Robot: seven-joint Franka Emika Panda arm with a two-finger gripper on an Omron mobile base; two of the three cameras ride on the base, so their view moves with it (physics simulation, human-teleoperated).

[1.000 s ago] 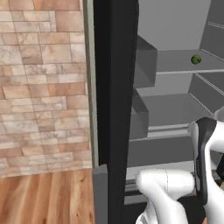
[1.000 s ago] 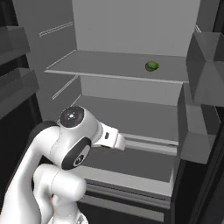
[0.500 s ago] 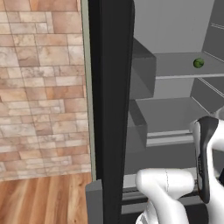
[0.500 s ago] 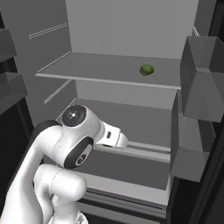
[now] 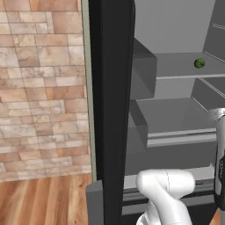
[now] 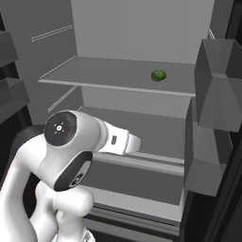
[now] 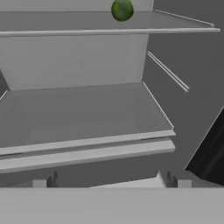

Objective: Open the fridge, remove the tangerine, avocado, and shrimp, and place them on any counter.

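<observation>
— Green and round: avocado [image 6: 159, 75] sitting on upper shelf [image 6: 94, 75] of fridge [image 5: 110, 110], toward 1 o'clock in right base view.

— Same fruit at 2 o'clock in left base view?

— Yes, avocado [image 5: 199, 63] near right edge there, on same light grey shelf. In hand view, avocado [image 7: 122, 9] right at 12 o'clock, at top border, resting on shelf seen from slightly above.

— And fridge doors?

— Standing open. Black door edge crossing left base view from 12 to 6 o'clock; grey door bins [image 6: 220, 85] at 3 o'clock in right base view.

— State of gripper [image 7: 111, 181]?

— Spread to widest, two small grey fingertips [image 7: 53, 178] far apart at 6 o'clock of hand view, nothing between them. Pointing into fridge, level with lower shelf [image 7: 83, 113] (below avocado, well apart from it).

— Anything on lower shelf?

— Bare grey surface, with grey front lip at about 6 o'clock of it.

— Arm?

— White, bent, rising from 7 o'clock in right base view, forearm reaching toward centre of fridge.

— Outside fridge?

— Brick wall [image 5: 44, 88] at 9 o'clock in left base view, wooden floor [image 5: 44, 202] at 7 o'clock.
</observation>
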